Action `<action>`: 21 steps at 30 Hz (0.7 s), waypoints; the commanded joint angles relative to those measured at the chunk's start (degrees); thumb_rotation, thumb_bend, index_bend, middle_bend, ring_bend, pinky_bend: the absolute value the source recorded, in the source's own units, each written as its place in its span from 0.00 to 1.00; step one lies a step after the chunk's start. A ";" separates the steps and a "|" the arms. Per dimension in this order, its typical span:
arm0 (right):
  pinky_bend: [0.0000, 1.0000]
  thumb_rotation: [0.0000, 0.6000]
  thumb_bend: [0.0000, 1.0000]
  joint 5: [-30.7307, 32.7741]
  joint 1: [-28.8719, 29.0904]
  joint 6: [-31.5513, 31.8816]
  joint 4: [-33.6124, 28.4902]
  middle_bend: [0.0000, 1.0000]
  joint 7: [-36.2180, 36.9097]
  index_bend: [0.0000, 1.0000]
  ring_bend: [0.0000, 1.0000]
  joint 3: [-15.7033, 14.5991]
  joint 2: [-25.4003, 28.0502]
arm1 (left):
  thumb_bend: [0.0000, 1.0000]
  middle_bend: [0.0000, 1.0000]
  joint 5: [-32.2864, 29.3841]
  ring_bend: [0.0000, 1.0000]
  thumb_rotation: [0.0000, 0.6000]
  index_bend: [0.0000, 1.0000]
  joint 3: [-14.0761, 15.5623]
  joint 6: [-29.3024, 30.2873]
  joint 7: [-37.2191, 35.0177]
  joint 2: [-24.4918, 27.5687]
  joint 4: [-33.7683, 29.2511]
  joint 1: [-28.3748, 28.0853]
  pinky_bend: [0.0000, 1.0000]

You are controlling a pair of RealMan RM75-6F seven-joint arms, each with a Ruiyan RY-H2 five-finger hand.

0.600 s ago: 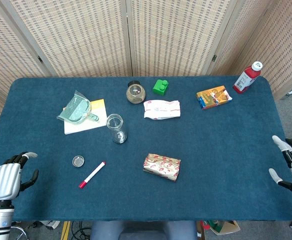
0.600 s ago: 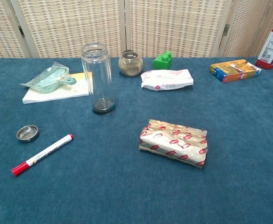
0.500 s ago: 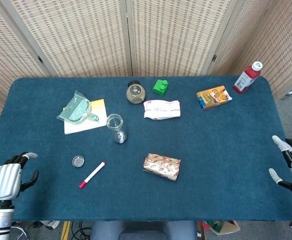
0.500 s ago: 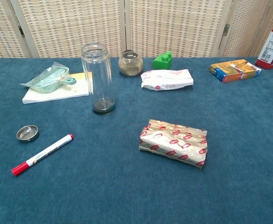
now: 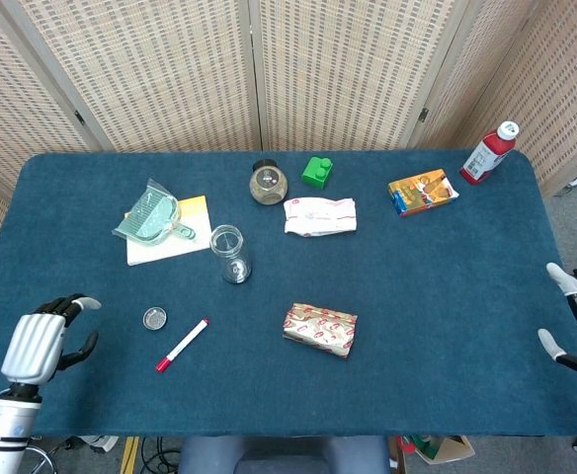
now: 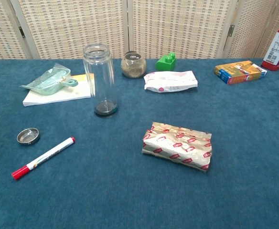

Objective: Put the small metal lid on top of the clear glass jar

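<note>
Three woven screen panels (image 5: 269,69) back what looks like blue-carpeted table (image 5: 447,296).

Head view: we look steeply down from high above, taking in the whole table (image 5: 447,326).
Chest view: we look low, close, forward.
Shared: the tabletop's middle.

Lid (image 5: 154,318) left of marker (image 5: 182,345), jar (image 5: 229,253) behind.

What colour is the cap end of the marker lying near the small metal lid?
Red, on a white barrel. The marker shows best in the chest view.
</note>
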 commanded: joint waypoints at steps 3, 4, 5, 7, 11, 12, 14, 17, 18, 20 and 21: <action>0.23 1.00 0.30 -0.08 -0.05 0.03 -0.34 0.19 -0.34 0.02 0.08 -0.03 0.18 | 0.38 0.32 1.15 0.36 1.00 0.37 -0.28 -6.49 -3.34 0.03 3.68 -4.67 0.40; 0.23 1.00 0.30 -0.05 -0.05 -0.01 -0.41 0.19 -0.43 0.02 0.08 -0.04 0.23 | 0.38 0.32 1.21 0.37 1.00 0.38 -0.40 -7.88 -3.90 -0.21 4.45 -5.69 0.40; 0.23 1.00 0.30 -0.03 -0.07 -0.01 -0.48 0.19 -0.52 0.02 0.08 -0.04 0.25 | 0.38 0.32 1.28 0.38 1.00 0.38 -0.48 -8.87 -4.42 -0.43 5.08 -6.43 0.42; 0.23 1.00 0.31 -0.03 -0.12 0.02 -0.61 0.19 -0.69 0.02 0.08 -0.06 0.33 | 0.38 0.33 1.26 0.41 1.00 0.38 -0.58 -11.14 -5.57 -1.02 6.58 -8.07 0.46; 0.23 1.00 0.30 0.00 -0.26 0.16 -0.81 0.19 -0.84 0.02 0.08 -0.07 0.49 | 0.38 0.42 1.02 0.48 1.00 0.38 -0.78 -15.20 -6.84 -2.60 9.71 -11.15 0.57; 0.23 1.00 0.30 0.03 -0.28 0.16 -0.85 0.19 -0.88 0.02 0.08 -0.07 0.52 | 0.38 0.46 1.03 0.51 1.00 0.38 -0.81 -15.80 -6.93 -3.02 10.31 -11.71 0.61; 0.23 1.00 0.30 0.08 -0.34 0.14 -0.92 0.19 -0.94 0.02 0.08 -0.10 0.56 | 0.38 0.53 0.95 0.56 1.00 0.38 -0.83 -16.95 -7.13 -3.86 11.45 -12.73 0.69; 0.23 1.00 0.31 0.13 -0.36 0.06 -0.97 0.19 -1.01 0.02 0.08 -0.12 0.58 | 0.38 0.64 0.65 0.64 1.00 0.38 -0.76 -18.83 -7.13 -5.30 13.51 -14.30 0.82; 0.23 1.00 0.30 0.13 -0.34 0.01 -0.97 0.19 -1.02 0.02 0.08 -0.12 0.55 | 0.38 0.67 0.45 0.67 1.00 0.38 -0.73 -19.42 -7.00 -5.72 14.10 -14.73 0.86; 0.23 1.00 0.31 0.12 -0.32 -0.09 -0.95 0.19 -1.05 0.02 0.08 -0.15 0.50 | 0.38 0.72 -0.22 0.71 1.00 0.38 -0.68 -20.81 -6.56 -6.66 15.29 -15.69 0.91; 0.23 1.00 0.31 0.14 -0.30 -0.14 -0.93 0.19 -1.05 0.02 0.08 -0.15 0.48 | 0.38 0.75 -0.57 0.73 1.00 0.38 -0.68 -21.39 -6.37 -7.04 15.76 -16.07 0.93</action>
